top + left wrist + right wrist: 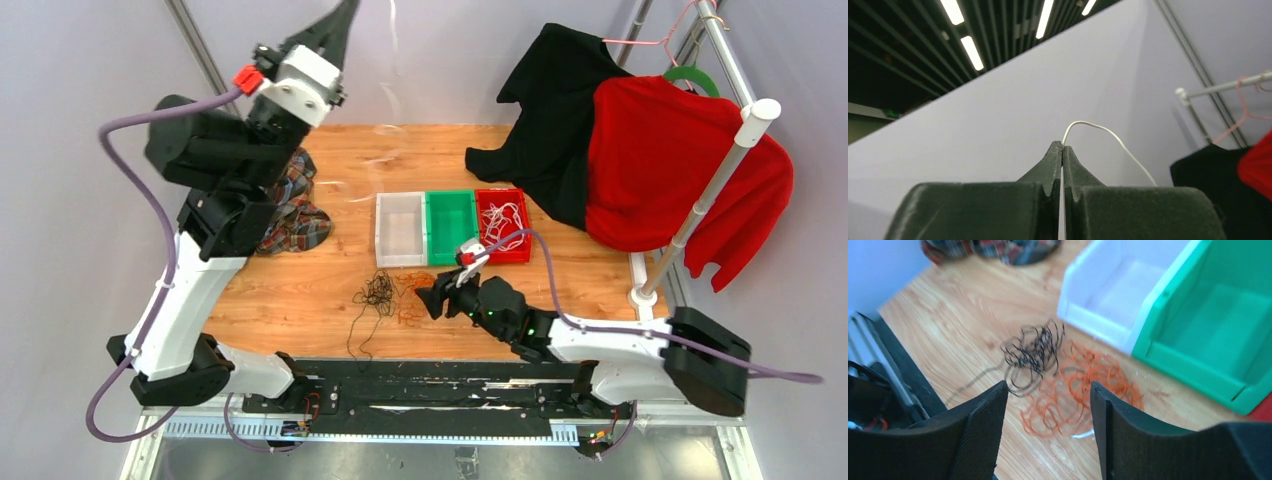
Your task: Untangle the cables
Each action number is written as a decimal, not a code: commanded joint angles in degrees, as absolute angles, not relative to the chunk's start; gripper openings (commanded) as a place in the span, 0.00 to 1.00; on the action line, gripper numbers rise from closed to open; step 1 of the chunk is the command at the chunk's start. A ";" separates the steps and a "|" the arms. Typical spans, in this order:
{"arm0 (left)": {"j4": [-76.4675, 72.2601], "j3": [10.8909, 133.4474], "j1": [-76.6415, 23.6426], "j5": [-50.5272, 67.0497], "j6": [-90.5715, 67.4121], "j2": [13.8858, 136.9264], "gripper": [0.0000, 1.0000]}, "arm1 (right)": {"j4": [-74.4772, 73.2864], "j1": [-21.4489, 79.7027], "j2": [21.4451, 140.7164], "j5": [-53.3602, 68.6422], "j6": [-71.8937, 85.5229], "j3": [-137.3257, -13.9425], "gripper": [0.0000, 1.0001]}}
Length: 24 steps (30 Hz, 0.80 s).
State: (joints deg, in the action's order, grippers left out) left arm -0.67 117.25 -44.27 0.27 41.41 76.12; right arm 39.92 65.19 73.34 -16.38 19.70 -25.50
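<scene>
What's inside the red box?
Thin white cables lie tangled in the red box. Anything underneath them is hidden by the tangle.

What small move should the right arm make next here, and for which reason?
Probably draw the right gripper away to the right, clear of the orange cable. Its jaws stand open just above that tangle, which lies beside the black cable, while the left gripper, raised high, is shut on a white cable.
</scene>
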 commanded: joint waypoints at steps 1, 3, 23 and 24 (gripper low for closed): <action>5.17 113.38 -44.34 4.41 35.22 75.06 0.00 | 28.48 64.62 63.72 -21.34 17.48 -26.52 0.62; 6.45 111.56 -44.38 5.75 33.26 75.54 0.00 | 24.40 64.28 59.19 -32.33 17.45 -25.99 0.62; 8.71 122.20 -46.93 12.47 21.77 98.36 0.00 | 11.29 38.96 38.34 -42.68 24.58 -21.64 0.57; 8.93 123.67 -46.93 12.48 21.76 99.43 0.00 | 11.44 38.83 38.47 -42.43 24.63 -21.51 0.57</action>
